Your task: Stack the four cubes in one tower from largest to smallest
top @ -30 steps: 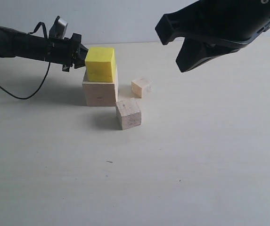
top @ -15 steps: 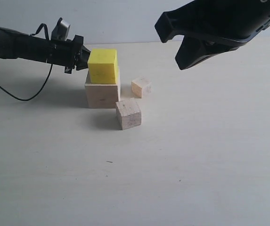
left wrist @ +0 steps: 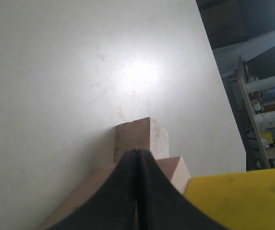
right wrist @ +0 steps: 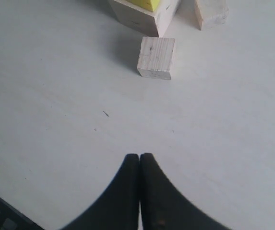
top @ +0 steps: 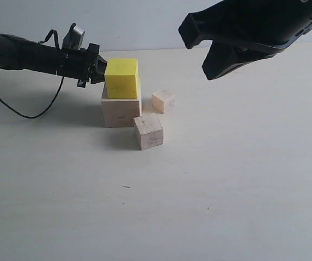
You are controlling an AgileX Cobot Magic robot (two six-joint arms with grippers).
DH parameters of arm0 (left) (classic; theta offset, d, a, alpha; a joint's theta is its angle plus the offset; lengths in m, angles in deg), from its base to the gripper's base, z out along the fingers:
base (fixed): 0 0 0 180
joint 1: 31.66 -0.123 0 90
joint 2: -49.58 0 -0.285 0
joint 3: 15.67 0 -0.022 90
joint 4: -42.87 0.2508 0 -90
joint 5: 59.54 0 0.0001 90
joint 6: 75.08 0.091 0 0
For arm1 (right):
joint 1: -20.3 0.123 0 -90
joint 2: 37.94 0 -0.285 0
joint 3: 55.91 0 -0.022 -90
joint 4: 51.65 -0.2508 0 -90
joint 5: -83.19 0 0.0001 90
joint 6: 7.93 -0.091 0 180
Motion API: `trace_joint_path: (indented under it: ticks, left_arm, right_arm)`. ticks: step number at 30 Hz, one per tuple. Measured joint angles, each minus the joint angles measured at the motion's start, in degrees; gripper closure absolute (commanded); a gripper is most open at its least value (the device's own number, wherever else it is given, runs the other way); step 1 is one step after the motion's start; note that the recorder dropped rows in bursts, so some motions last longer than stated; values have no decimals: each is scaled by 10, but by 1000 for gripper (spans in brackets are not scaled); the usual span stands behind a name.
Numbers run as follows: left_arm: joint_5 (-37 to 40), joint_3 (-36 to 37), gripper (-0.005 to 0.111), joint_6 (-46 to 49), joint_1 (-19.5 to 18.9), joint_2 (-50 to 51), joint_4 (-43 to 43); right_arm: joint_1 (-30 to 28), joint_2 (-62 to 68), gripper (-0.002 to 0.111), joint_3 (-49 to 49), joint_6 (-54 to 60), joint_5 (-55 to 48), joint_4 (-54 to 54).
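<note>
Pale, faintly grained table (top: 145, 217) spreads across the foreground. High above its right side looms the dark bulk of the right arm (top: 264, 24). In the right wrist view the right claw (right wrist: 139, 160) has its two black fingers pressed together with nothing between them, and it hangs well clear of every block.

Nearest of the four cubes is the plain wood cube (top: 148, 131). It stands alone on the table, turned slightly askew, just in front of the tower's right corner, and the exterior view does not show whether the two touch.

Behind it sits the largest cube (top: 121, 112) of pale wood, flat on the table. The yellow cube (top: 122, 79) rests squarely on top, so the tower is two blocks high.

To the right of that stack and a little further back lies the tiniest cube (top: 163, 100), pale pinkish. It is on the table, close to the stack but apart from it.

From the left, the left arm (top: 30, 54) reaches in level at the height of the yellow cube. The left claw (top: 97, 71) has its fingers closed tight on each other, gripping nothing. Its tip meets the yellow cube's left face.

A black cable (top: 14, 106) droops from the arm onto the table. Beyond everything rises a plain light wall (top: 134, 22).
</note>
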Motion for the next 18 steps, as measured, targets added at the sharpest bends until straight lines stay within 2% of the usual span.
trace_joint_path:
  ticks: [13, 18]
  left_arm:
    - [0, 42, 107, 4, 0, -14, -18]
    - [0, 54, 107, 13, 1, -21, 10]
  right_arm:
    - [0, 0, 108, 0, 0, 10, 1]
    - [0, 0, 108, 0, 0, 13, 1]
